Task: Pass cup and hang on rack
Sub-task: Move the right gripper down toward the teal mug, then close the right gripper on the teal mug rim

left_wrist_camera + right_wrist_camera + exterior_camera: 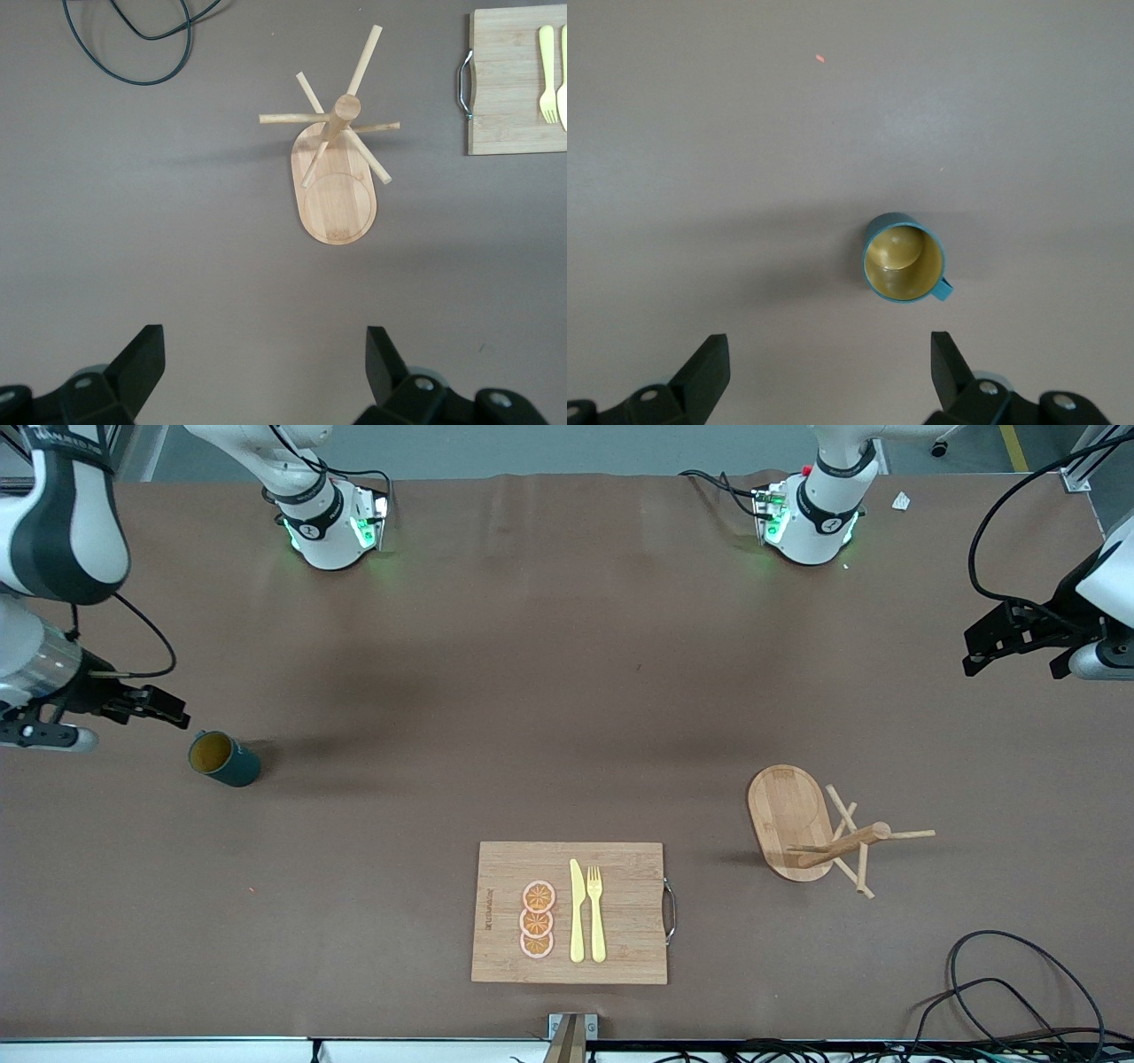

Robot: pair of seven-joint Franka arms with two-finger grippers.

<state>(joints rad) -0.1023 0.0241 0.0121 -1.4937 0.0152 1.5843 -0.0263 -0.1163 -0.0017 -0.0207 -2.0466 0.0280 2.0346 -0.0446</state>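
Note:
The cup (223,758) is a dark teal mug with a yellow inside. It stands upright on the table toward the right arm's end and also shows in the right wrist view (904,258). My right gripper (164,708) is open and empty, up over the table just beside the cup; its jaws (828,354) stand wide apart. The rack (815,828) is a wooden mug tree on an oval base and stands toward the left arm's end. It also shows in the left wrist view (335,168). My left gripper (1014,657) is open and empty (264,347), high over the table's end.
A bamboo cutting board (620,912) lies near the front edge with a yellow knife (577,911), a fork (595,912) and orange slices (537,919) on it. Black cables (1001,974) lie at the front corner near the rack.

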